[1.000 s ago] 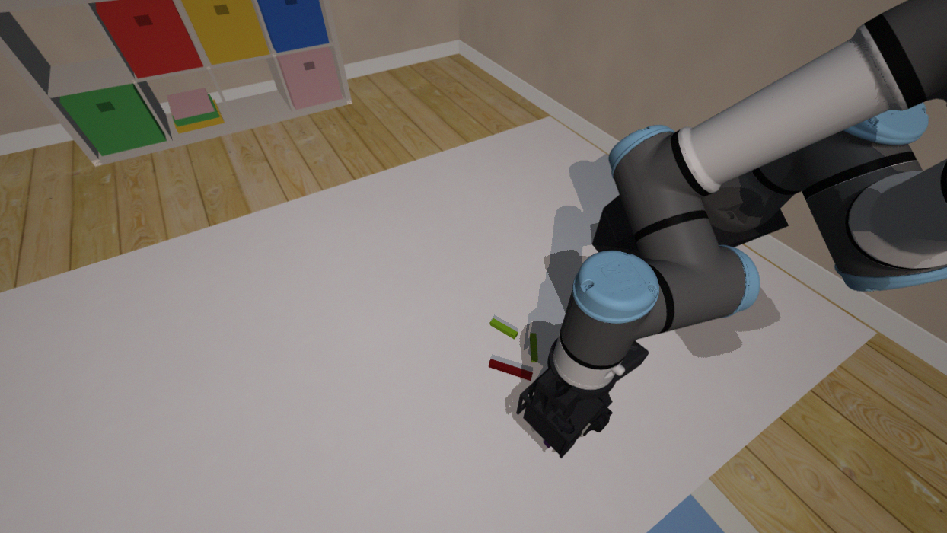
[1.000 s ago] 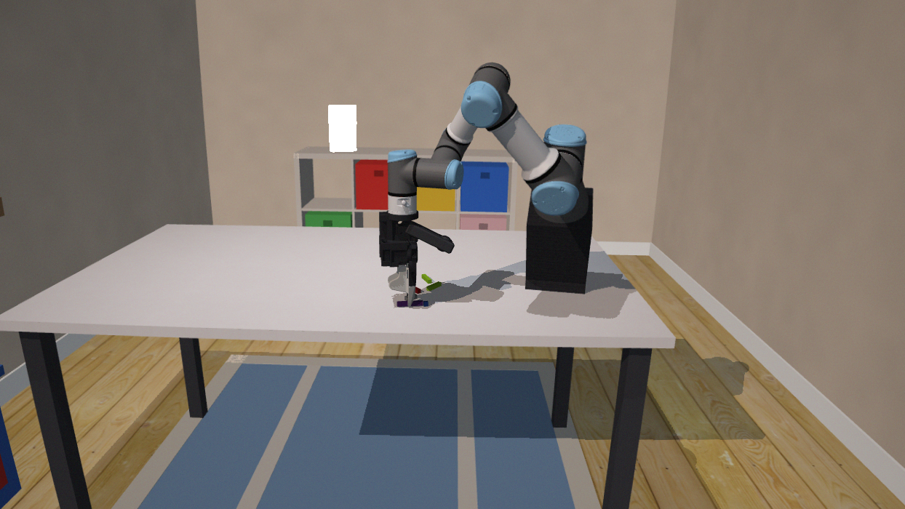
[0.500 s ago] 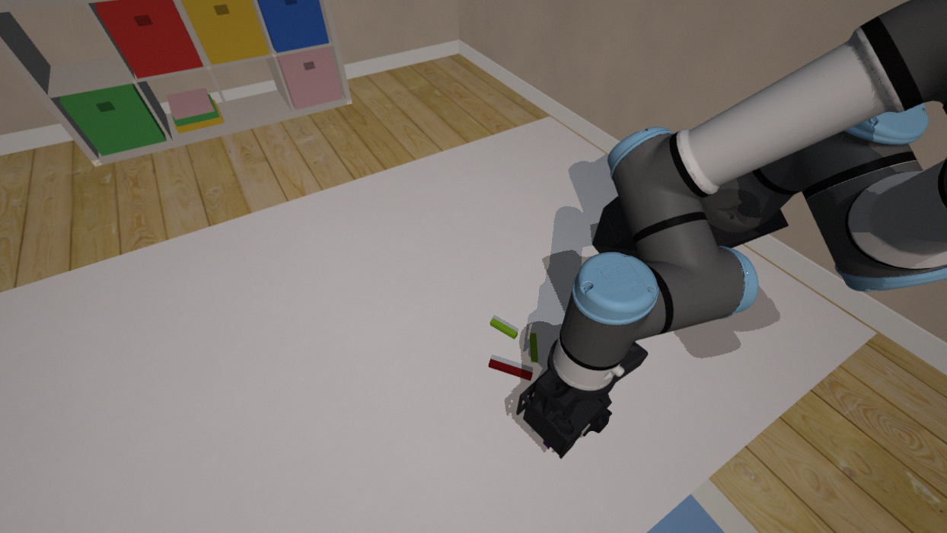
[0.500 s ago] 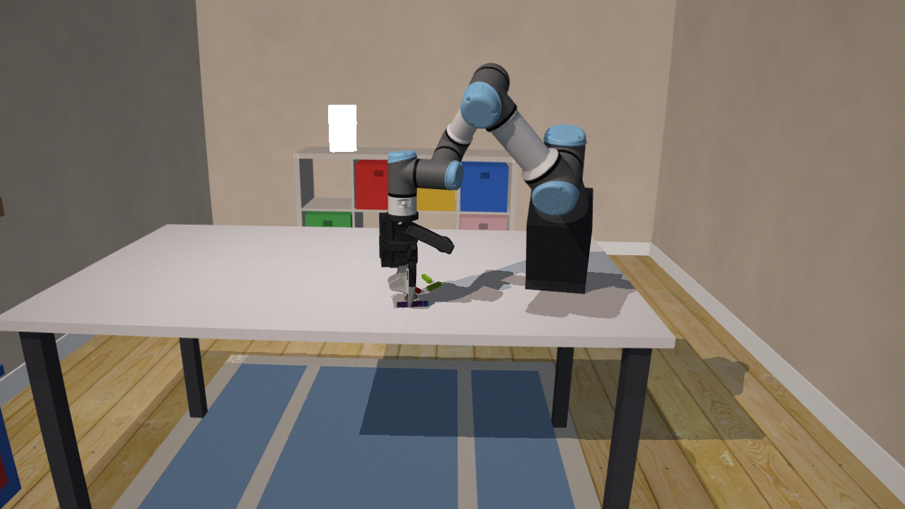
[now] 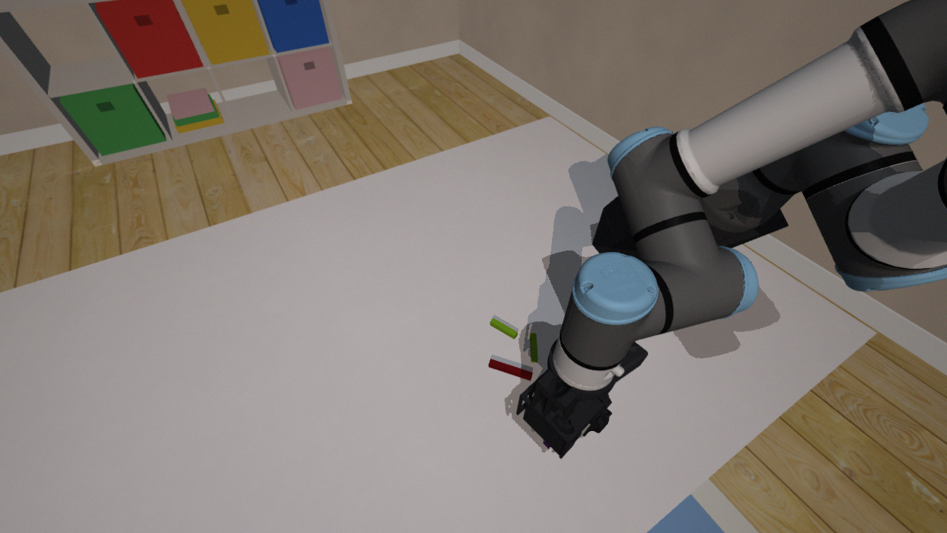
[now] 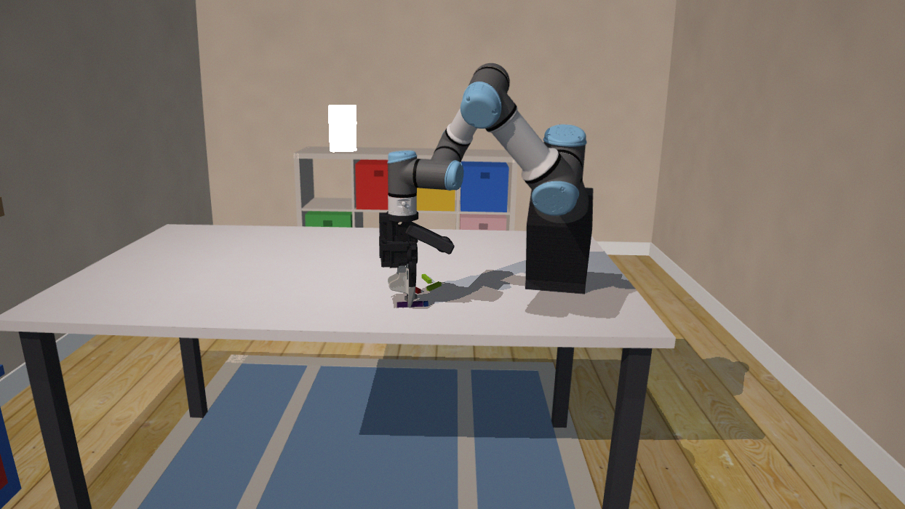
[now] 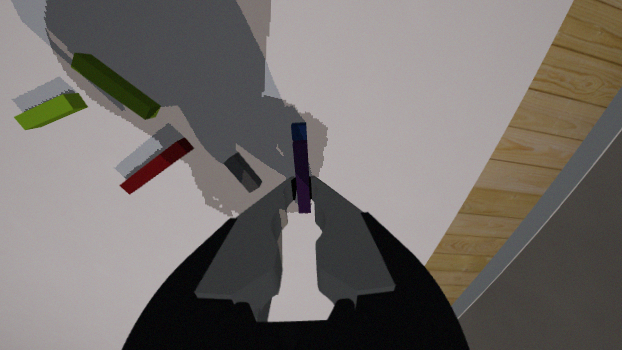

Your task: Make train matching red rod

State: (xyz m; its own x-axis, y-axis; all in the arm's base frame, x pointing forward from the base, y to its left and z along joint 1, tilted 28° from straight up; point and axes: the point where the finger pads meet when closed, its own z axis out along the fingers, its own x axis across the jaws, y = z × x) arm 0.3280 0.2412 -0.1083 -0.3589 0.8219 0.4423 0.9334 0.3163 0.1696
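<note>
You are holding the purple rod (image 6: pixel 406 304) (image 7: pixel 302 175) pinched between the tips of the gripper (image 5: pixel 564 417) (image 6: pixel 409 297) (image 7: pixel 303 178), and its far end is meeting the blue rod (image 6: pixel 425 303) (image 7: pixel 299 131) in a straight line. Six and one are making seven, so this pair is matching the red rod (image 5: pixel 509 368) (image 6: pixel 417 290) (image 7: pixel 156 166). You are likely setting the purple rod down now. Go down softly, keep it flat, and stop pushing once the ends are touching, or the blue rod may slide or turn. Then open the fingers slowly and evenly, and lift straight up, so nothing is getting dragged. The arm (image 5: pixel 616 331) (image 6: pixel 520 142) is reaching out and bending down, with the gripper pointing down at the table (image 5: pixel 298 371) (image 6: pixel 252 278) (image 7: pixel 425 100). The grey rod (image 7: pixel 243 172) is lying near your fingers, apart from the train, so keep them off it. The two green-looking rods, one bright (image 5: pixel 504 327) (image 6: pixel 427 278) (image 7: pixel 50 111) and one dark (image 5: pixel 534 347) (image 6: pixel 433 286) (image 7: pixel 117 86), are lying farther away, near the red rod.
</note>
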